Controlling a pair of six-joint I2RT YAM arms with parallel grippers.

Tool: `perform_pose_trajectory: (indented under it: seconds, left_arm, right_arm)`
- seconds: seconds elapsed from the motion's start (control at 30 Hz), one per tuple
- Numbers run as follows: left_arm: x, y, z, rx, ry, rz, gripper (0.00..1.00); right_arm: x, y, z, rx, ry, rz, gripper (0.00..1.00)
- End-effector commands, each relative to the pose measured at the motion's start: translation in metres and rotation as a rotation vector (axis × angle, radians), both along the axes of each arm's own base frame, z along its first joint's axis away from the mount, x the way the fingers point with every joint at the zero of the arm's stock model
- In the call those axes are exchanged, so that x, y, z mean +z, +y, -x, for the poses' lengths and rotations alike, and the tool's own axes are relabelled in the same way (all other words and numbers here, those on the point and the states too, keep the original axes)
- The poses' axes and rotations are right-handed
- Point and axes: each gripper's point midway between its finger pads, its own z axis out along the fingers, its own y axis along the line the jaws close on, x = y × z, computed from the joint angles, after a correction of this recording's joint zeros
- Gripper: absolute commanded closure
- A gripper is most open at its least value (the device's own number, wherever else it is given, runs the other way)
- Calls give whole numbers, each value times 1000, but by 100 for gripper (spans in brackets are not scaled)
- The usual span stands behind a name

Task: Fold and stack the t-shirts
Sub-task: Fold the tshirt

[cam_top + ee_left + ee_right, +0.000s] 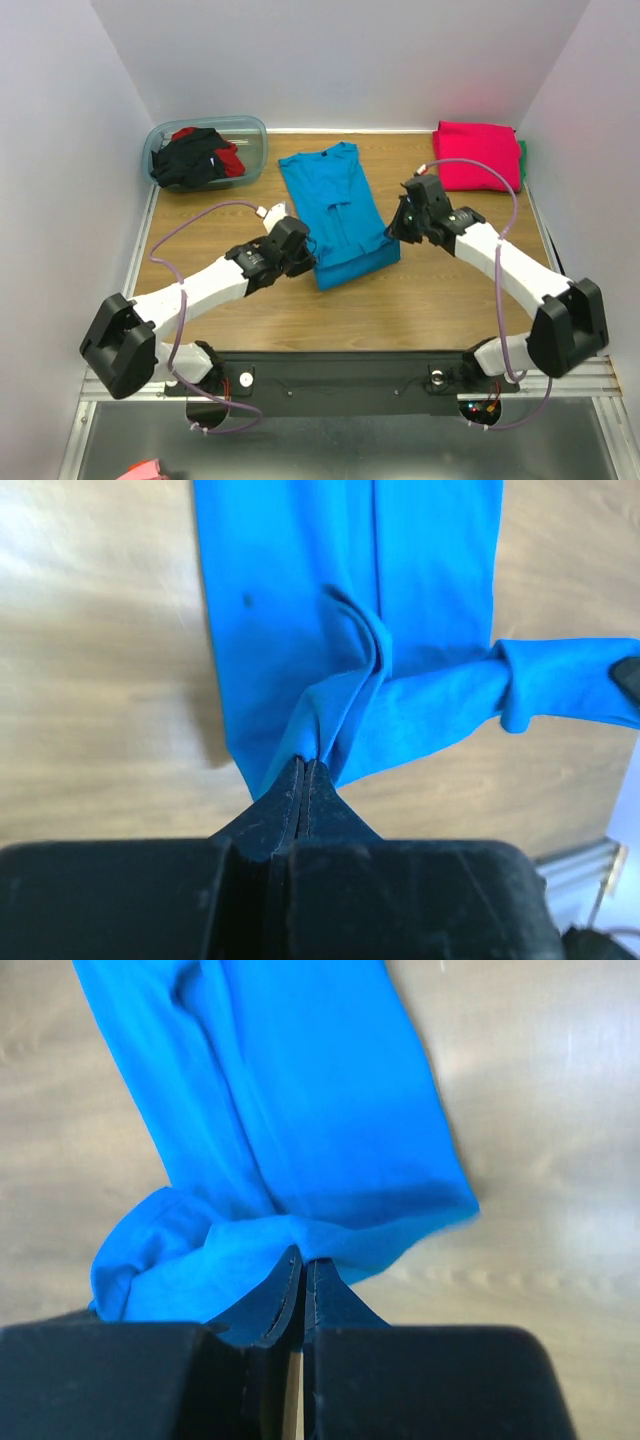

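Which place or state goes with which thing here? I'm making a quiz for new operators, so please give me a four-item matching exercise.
Things:
1. turquoise t-shirt
2. magenta t-shirt
3. black t-shirt
4. left gripper

Places or states:
A. inside the plastic tub, far left
B. folded, at the far right
C. stretched out in the middle
D. shut on a pinch of blue cloth

Pairs: 1-C, 2-B, 3-A, 4-D
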Motion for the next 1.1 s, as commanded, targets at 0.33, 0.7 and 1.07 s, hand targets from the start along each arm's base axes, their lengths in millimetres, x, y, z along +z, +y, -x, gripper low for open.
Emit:
perform_pose_trajectory:
  seconds: [0.33, 0.7, 1.07]
  left_arm:
    - [17, 23, -104, -3, -125, -135, 100]
    - [-5, 30, -157, -30, -110, -188, 100]
    - [-31, 40, -181, -6, -39, -228, 100]
  right_arm:
    - [19, 15, -113, -41, -114, 92, 100]
    - [-4, 4, -147, -60, -81, 121, 100]
    - [-32, 8, -184, -37, -44, 96, 99]
